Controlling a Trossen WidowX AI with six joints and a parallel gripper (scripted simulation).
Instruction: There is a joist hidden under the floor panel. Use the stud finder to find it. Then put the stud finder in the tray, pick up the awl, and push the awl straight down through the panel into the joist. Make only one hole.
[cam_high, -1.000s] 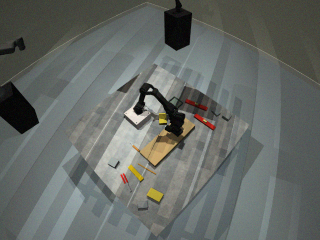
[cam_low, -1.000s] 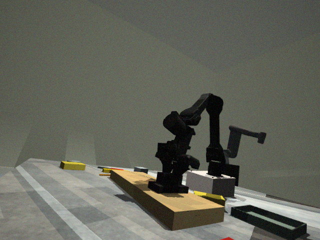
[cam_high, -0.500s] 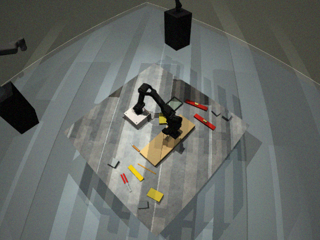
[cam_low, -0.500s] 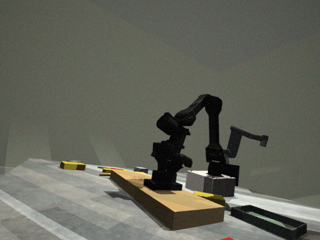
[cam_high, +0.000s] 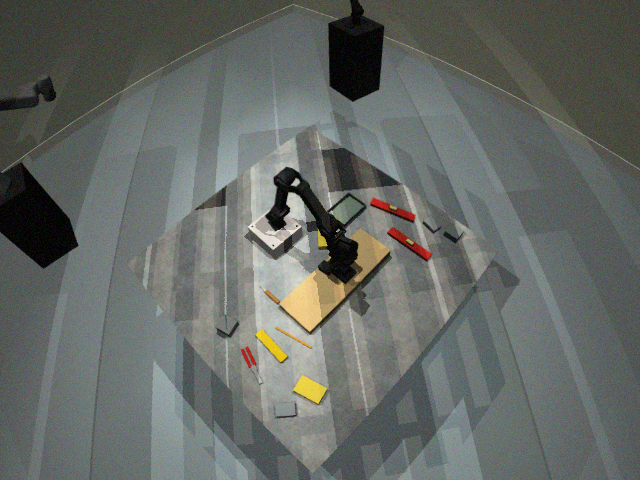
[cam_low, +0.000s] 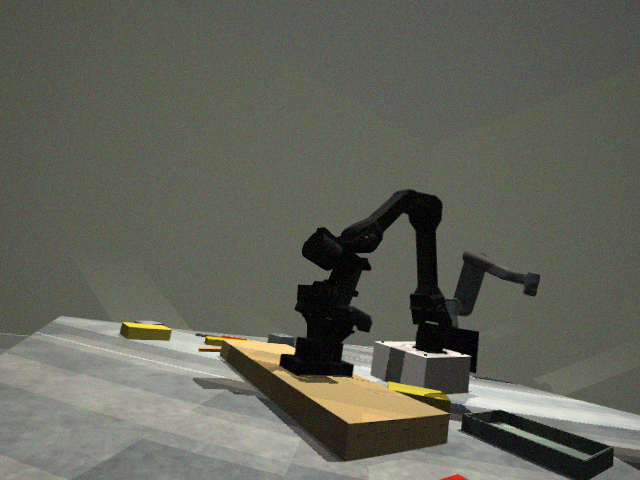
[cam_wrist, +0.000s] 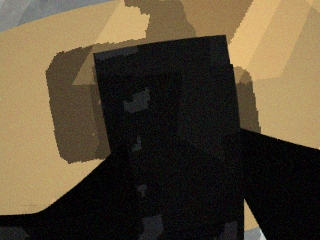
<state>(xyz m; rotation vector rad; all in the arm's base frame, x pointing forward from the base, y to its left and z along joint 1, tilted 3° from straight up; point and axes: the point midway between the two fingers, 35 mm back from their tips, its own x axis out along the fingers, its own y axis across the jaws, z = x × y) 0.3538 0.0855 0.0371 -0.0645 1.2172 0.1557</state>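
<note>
My gripper is shut on the stud finder, a flat black box. It holds the stud finder flat on the tan floor panel, a little past the panel's middle towards the tray end. The dark green tray lies beyond that end of the panel. The awl, with an orange handle and a metal tip, lies on the floor off the panel's other end. The joist is hidden.
The arm's white base block stands beside the panel, with a yellow block between them. Two red levels, yellow blocks, an orange stick, red-handled pliers and black pedestals lie around.
</note>
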